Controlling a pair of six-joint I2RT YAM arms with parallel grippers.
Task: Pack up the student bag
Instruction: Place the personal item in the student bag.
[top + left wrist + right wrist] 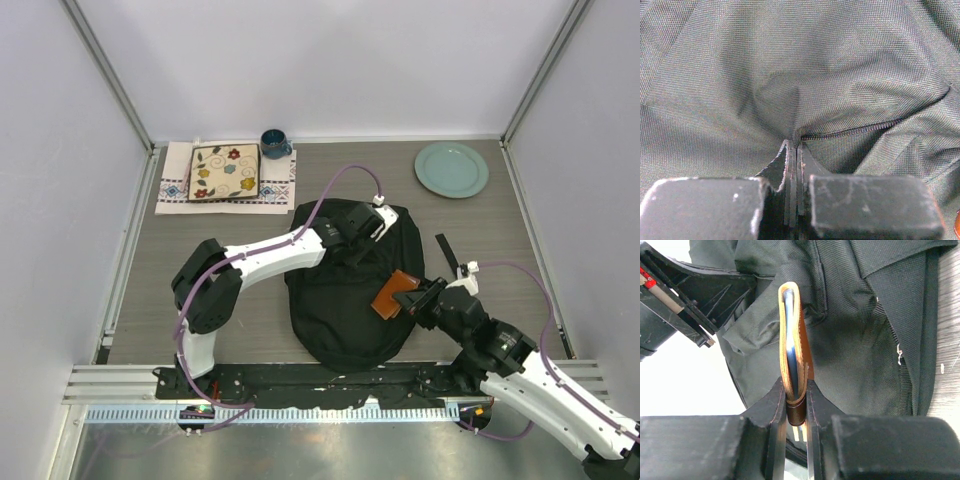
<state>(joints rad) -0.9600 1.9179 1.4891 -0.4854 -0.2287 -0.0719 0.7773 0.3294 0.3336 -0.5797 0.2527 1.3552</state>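
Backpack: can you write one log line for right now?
left gripper: shut on backpack fabric by zipper | right gripper: holds brown wallet over backpack | wallet not inside yet

No readable txt, nrs or logos anywhere tbh. The tile [224, 172] at approx 11 o'clock in the top view has flower pics only, no letters. The student bag [340, 320] fabric and the brown leather wallet [804, 345] look plain afaict, no brand tag.
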